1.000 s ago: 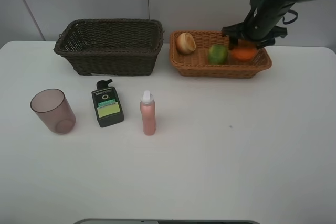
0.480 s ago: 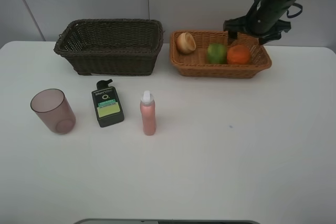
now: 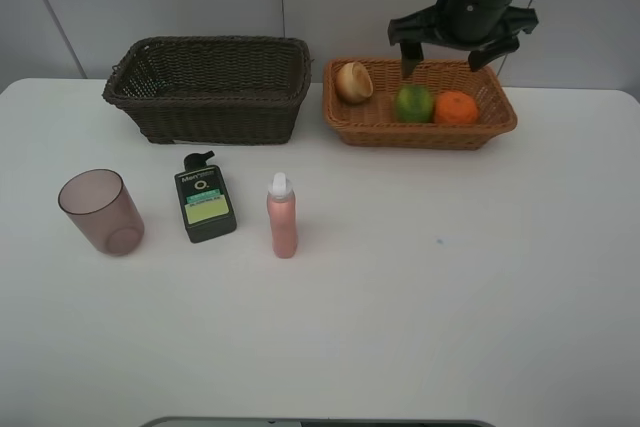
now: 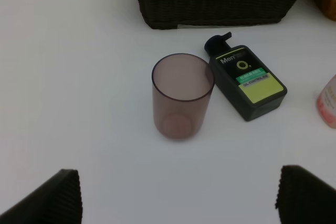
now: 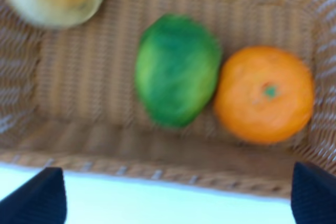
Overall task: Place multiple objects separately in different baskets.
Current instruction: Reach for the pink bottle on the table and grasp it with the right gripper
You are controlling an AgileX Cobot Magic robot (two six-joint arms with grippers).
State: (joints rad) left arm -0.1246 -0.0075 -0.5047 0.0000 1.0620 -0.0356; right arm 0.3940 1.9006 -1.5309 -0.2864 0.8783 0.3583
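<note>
At the lower left of the overhead view the mauve cup (image 3: 100,212) stands upright on the table (image 3: 450,297), the dark-green bottle (image 3: 206,205) lies flat just to its right, and the pink bottle (image 3: 282,219) stands beyond that. All three are still outside the dark basket (image 3: 210,112) behind them. From the wrist view we see the left gripper (image 4: 178,203) with its jaws wide apart and empty, aimed at the cup. Further right, the tan basket (image 3: 420,135) holds the peach (image 3: 353,81), the green fruit (image 3: 413,102) and the orange (image 3: 455,107), the last two side by side at its right end. The right gripper (image 3: 443,59) hangs above the basket's back rim, jaws spread and holding nothing. We judge the step in hand to be its retreat after the drop: we should carry on left and toward the front, now that the fingers clear the wicker, then grasp the pink bottle. Compared with a second ago, the right gripper was down around the orange with narrower jaws; it has since let go and risen, and the orange has settled slightly toward the green fruit. Everything on the left is unchanged.
</note>
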